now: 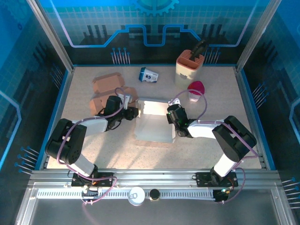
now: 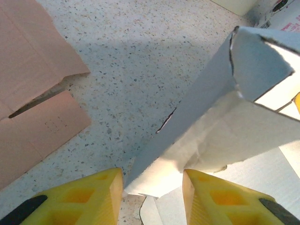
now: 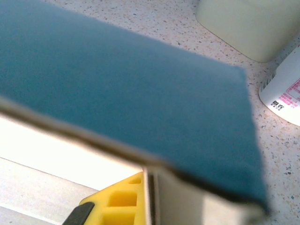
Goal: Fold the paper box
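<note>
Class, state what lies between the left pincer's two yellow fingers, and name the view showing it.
A raised wall of the box sits between the left pincer's fingers, shown in the left wrist view; whether they clamp it is unclear.

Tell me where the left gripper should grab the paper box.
Grip the paper box by its raised left wall, near its end, coming from the left. That wall stands up as a thin sheet, so the left gripper can probably straddle it, one finger each side.

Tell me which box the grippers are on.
The white box at the centre, between the left gripper and right gripper; the brown boxes lie flat further left.
</note>
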